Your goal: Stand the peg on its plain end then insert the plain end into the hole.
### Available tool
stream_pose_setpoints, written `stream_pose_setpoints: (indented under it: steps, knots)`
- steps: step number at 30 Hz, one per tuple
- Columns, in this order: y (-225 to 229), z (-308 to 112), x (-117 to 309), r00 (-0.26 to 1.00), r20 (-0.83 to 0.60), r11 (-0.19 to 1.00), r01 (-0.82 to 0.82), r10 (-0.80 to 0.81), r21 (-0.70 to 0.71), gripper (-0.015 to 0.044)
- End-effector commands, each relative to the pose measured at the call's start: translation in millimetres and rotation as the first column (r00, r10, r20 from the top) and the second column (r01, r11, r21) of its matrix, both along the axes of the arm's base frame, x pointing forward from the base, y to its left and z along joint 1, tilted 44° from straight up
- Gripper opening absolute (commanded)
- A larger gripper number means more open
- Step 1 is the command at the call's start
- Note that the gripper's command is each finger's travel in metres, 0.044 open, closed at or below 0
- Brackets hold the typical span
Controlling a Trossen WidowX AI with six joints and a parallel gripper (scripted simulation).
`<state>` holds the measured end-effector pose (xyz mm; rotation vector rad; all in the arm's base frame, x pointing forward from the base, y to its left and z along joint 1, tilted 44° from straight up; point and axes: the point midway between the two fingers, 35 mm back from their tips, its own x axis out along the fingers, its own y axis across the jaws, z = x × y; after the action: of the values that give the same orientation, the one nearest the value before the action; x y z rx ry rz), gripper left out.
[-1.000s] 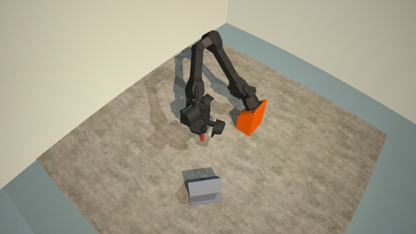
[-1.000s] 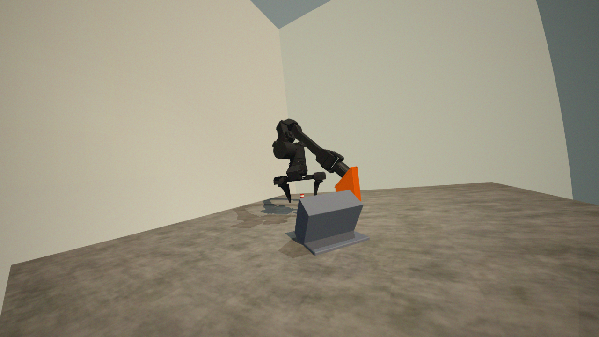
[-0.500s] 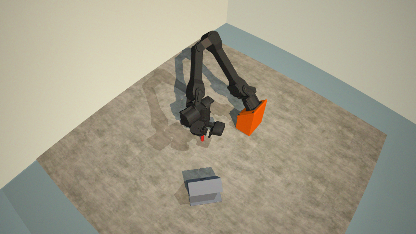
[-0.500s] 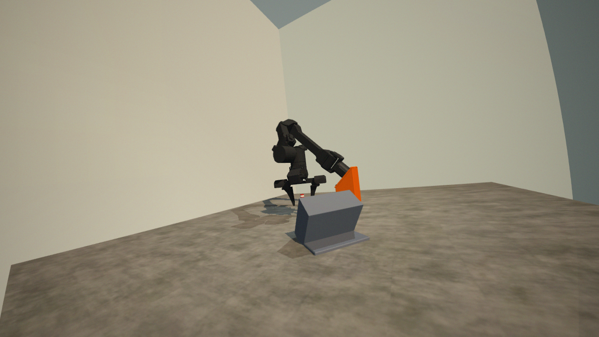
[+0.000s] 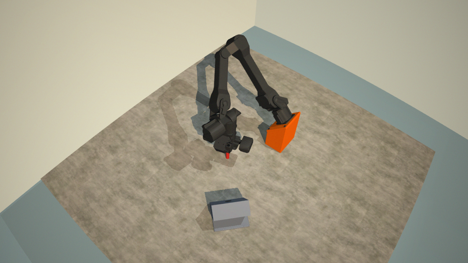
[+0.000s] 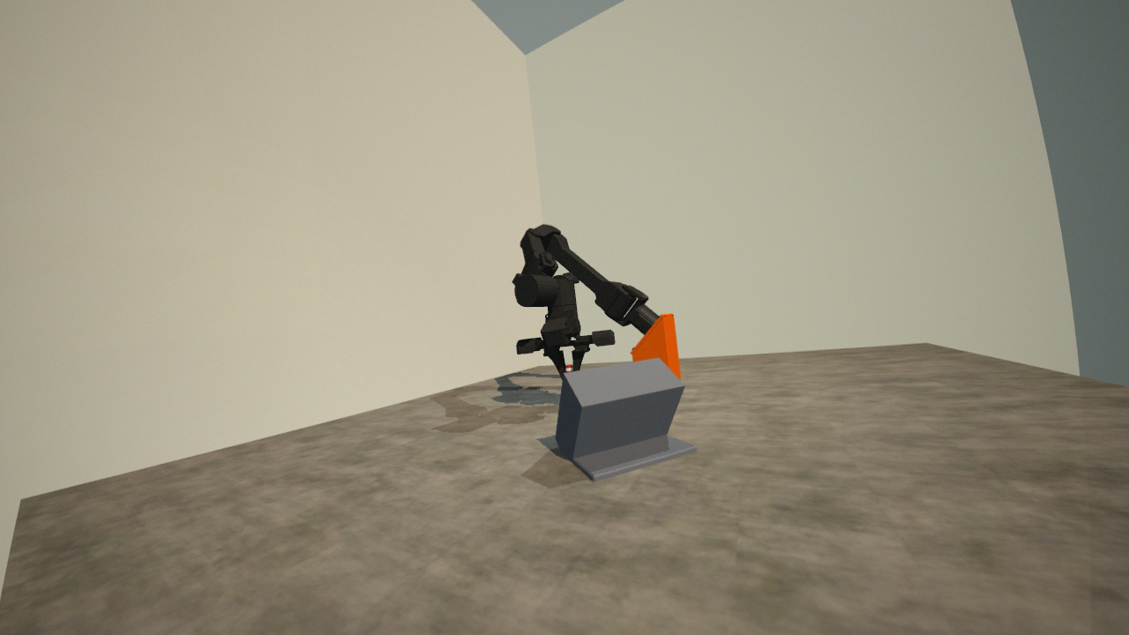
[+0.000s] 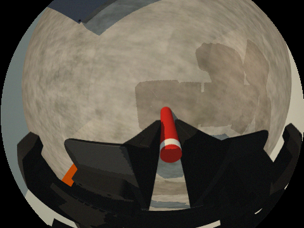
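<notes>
The red peg point(image 5: 227, 156) point(image 6: 568, 369) point(image 7: 168, 126) stands upright, its white-banded end up and its plain end down at the table. My gripper point(image 6: 570, 371) point(image 7: 168, 124) points down and is shut on the peg, one finger on each side of it below the band. In the top view the gripper hides the peg's upper part. The grey sloped panel point(image 5: 230, 209) point(image 6: 631, 418) point(image 7: 63, 7) stands apart from the peg, in front of the arm. Its hole point(image 5: 227, 201) shows as a thin dark slot in the top view; it is out of sight in the other views.
The orange base mount point(image 5: 281, 135) point(image 6: 667, 351) point(image 7: 69, 175) of the arm stands behind and to the right of the gripper in the top and exterior views. The panel has a flat foot plate point(image 6: 639, 462) on its far side from the arm. Shadows of the arm fall around the peg.
</notes>
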<state>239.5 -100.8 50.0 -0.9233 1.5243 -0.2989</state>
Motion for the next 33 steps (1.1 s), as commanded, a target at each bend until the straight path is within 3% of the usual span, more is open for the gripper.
stream_pose_setpoints:
  steps: [1, 23, 33]
  knots:
    - [1.3, 1.3, 0.2, 1.0, 0.002, 1.0, 0.002, -0.002, 0.001, 0.0]
    - [57.6, 52.0, -2.7, 1.0, -0.006, 1.0, 0.003, -0.003, 0.0, 0.0]
    - [61.0, 44.1, -0.5, 1.0, -0.002, 0.998, 0.004, -0.003, 0.07, 0.0]
